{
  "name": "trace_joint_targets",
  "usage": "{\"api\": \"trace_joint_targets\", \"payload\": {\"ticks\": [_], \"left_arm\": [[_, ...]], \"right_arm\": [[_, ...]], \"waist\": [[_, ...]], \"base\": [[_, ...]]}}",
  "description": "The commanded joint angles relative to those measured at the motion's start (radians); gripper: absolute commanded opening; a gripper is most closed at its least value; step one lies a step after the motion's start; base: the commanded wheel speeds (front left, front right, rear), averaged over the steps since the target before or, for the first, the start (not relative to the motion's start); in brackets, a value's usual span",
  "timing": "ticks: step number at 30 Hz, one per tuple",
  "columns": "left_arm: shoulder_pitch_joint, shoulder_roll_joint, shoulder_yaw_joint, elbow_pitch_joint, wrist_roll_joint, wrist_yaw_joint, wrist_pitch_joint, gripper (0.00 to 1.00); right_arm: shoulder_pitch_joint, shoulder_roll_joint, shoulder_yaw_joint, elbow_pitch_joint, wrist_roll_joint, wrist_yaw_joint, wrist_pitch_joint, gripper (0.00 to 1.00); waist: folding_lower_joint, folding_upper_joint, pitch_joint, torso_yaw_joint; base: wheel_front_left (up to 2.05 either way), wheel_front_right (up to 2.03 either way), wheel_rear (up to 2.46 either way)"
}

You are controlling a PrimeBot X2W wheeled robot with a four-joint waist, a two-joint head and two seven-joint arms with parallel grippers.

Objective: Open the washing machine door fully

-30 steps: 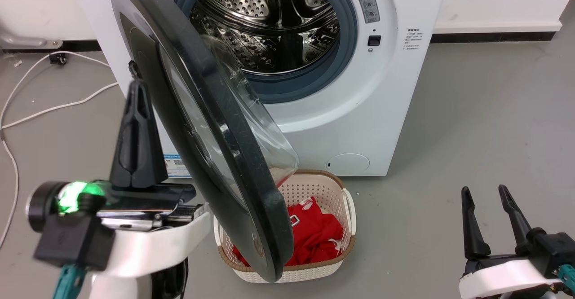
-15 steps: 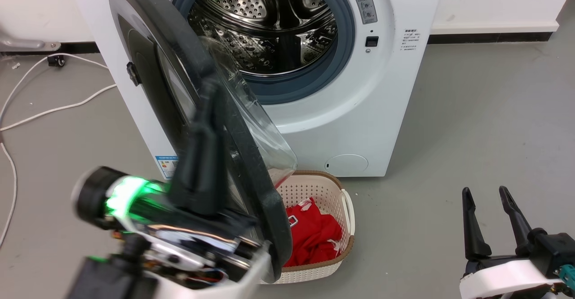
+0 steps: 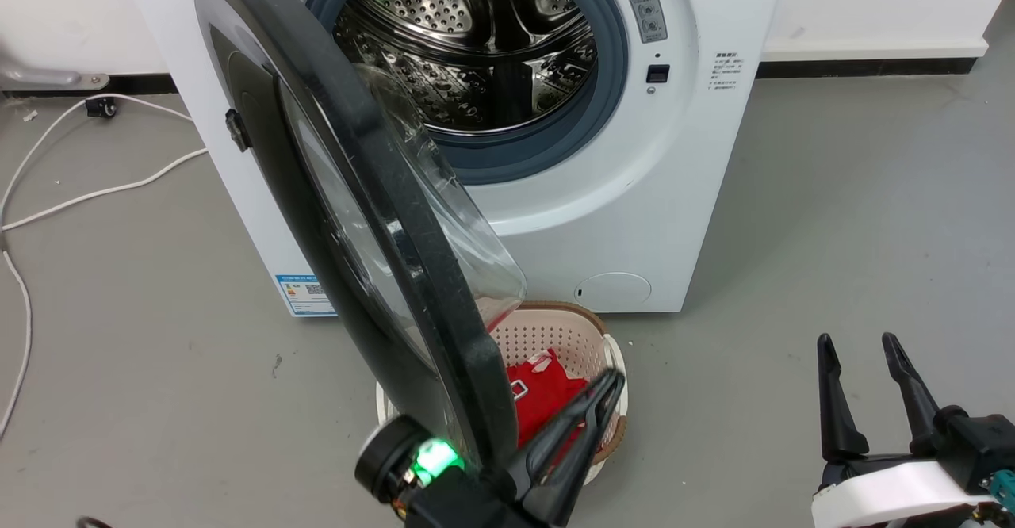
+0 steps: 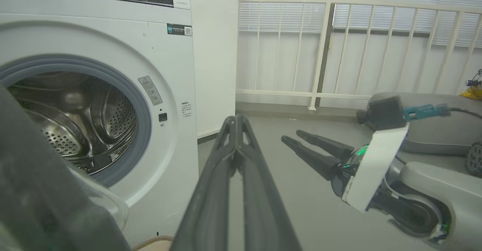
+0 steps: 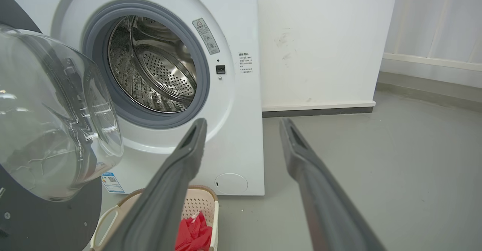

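From the head camera, the washing machine door (image 3: 357, 219) stands roughly half open and edge-on, hinged at the machine's left. The left hand (image 3: 610, 381), fingers pressed together and holding nothing, sits just right of the door's near rim, on the glass-bowl side. The right hand (image 3: 858, 346) rests spread wide, well apart.

Left wrist view: the door rim lies to the left, so a leftward push looks needed.

Right wrist view: bare grey floor (image 5: 357, 149), a basket (image 5: 201, 202) below the door, and open room to the right.

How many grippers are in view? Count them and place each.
2. The left gripper, shut, is at the bottom centre beside the washing machine door; the right gripper, open, is at the lower right.
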Motion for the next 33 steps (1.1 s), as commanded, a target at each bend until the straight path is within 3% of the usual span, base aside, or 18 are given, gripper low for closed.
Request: {"api": "trace_joint_targets", "payload": {"ticks": [1, 11, 33], "left_arm": [[0.025, 0.016, -0.008, 0.023, 0.004, 0.001, 0.021, 0.00], [0.050, 0.036, -0.013, 0.131, 0.005, 0.019, 0.046, 0.00], [-0.062, -0.032, 0.066, 0.328, -0.030, 0.118, -0.120, 0.00]], "right_arm": [[0.012, 0.003, 0.000, 0.005, 0.006, -0.001, -0.002, 1.00], [-0.002, 0.003, 0.005, 0.014, 0.021, -0.001, -0.006, 1.00], [-0.007, 0.003, 0.008, 0.008, 0.032, -0.001, -0.007, 1.00]], "waist": [[0.0000, 0.0000, 0.002, 0.003], [0.0000, 0.0000, 0.011, 0.007], [0.0000, 0.0000, 0.025, 0.006]], "base": [[0.00, 0.00, 0.00], [0.00, 0.00, 0.00], [0.00, 0.00, 0.00]]}}
